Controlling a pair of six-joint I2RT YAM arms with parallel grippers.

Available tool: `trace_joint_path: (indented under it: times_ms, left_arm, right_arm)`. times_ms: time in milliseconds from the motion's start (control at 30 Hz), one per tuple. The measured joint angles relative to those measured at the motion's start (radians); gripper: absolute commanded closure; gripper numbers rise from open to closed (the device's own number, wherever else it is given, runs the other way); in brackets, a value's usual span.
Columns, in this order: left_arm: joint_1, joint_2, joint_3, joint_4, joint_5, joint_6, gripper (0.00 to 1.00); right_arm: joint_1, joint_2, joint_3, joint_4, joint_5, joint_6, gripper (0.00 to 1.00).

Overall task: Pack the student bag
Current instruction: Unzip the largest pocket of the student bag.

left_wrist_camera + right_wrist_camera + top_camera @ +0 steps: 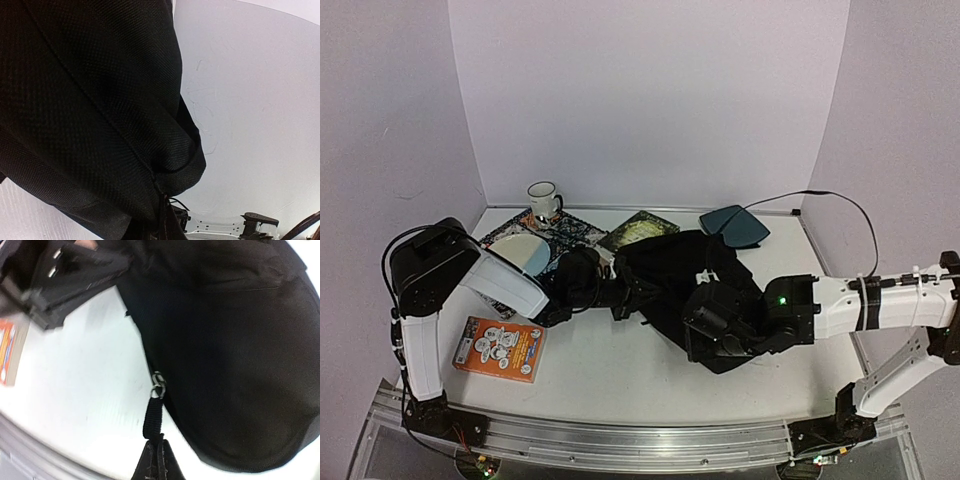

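Slumped, creased black woven student bag (670, 265) lies mid-table. At its 9 o'clock edge the left gripper (620, 297) is closed, pinching bag fabric. At 5 o'clock the right gripper (156, 460) is clamped on the zipper pull strap (153, 420).

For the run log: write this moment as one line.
left gripper: shut on student bag fabric | right gripper: shut on zipper pull | orange book: outside bag

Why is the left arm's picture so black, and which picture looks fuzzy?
Left wrist view: the student bag sits close to the lens, filling most of it with dark weave. Right wrist view: fuzzy at top left, the zipper strap sharper. Top view: evenly lit.
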Motion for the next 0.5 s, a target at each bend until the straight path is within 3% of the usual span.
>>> trace_joint_path:
  times_ms: [267, 500]
  left_arm:
    - [0.048, 0.014, 0.011, -0.124, 0.113, 0.203, 0.99]
    - [0.107, 0.019, 0.129, -0.464, 0.114, 0.475, 0.91]
  right_arm:
    - [0.079, -0.001, 0.009, -0.017, -0.083, -0.151, 1.0]
    - [0.166, 0.092, 0.089, 0.032, -0.18, -0.248, 1.0]
